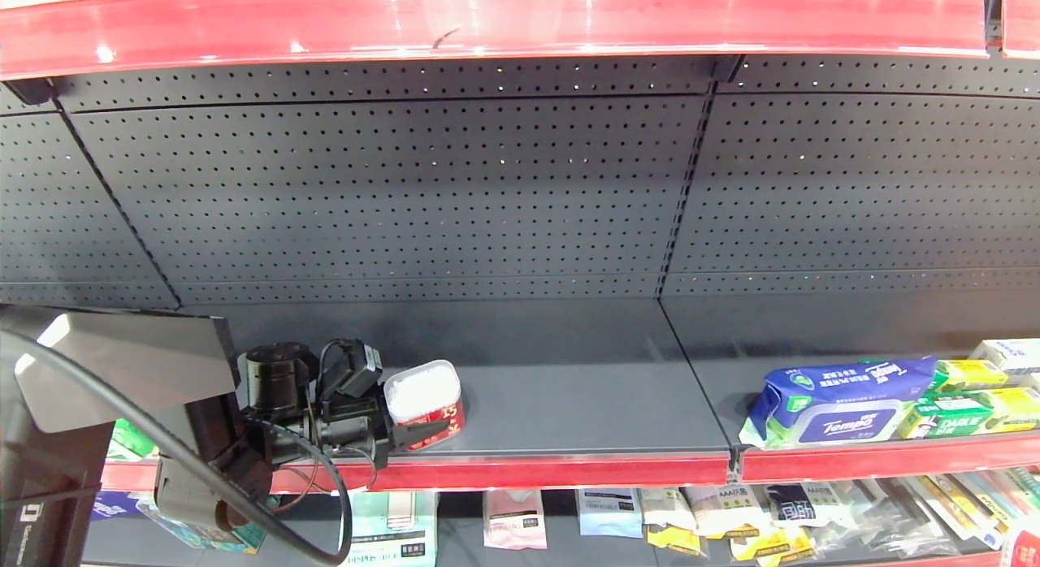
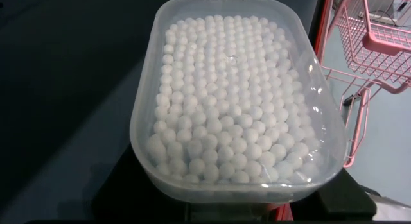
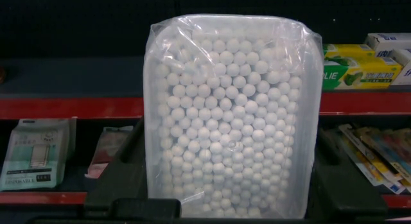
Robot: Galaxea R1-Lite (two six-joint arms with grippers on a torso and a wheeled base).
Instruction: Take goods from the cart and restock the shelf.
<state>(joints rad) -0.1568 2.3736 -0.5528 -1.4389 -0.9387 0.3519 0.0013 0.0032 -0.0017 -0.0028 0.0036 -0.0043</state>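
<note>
The left gripper [image 1: 410, 430] sits in the lower left of the head view, at the front edge of the dark grey shelf [image 1: 569, 404]. Its jaws are pinching a tub of white beads [image 1: 422, 398] by its sides. The tub shows a pale top and a red label lower down, and I cannot tell whether its base touches the shelf board. Seen from the left wrist, this tub is translucent with rounded corners and packed to the rim with small white balls, and a pink cart [image 2: 379, 51] stands in the upper right of that frame. The right gripper [image 3: 231, 208] holds a second clear tub [image 3: 231, 115], which is also crammed with white balls (its top edge looks crinkled, like thin film). Its black jaws press in on the tub's lower sides, with the shelf front behind it. Toward the right of the head view, well apart from the first tub, a blue pack of wipes [image 1: 845, 400] lies on the same shelf level just beside a row of green boxes [image 1: 967, 396]. A red price strip [image 1: 528, 469] runs along the shelf front, and packets [image 1: 715, 518] fill the level beneath. Above is the perforated back panel [image 1: 406, 185].
</note>
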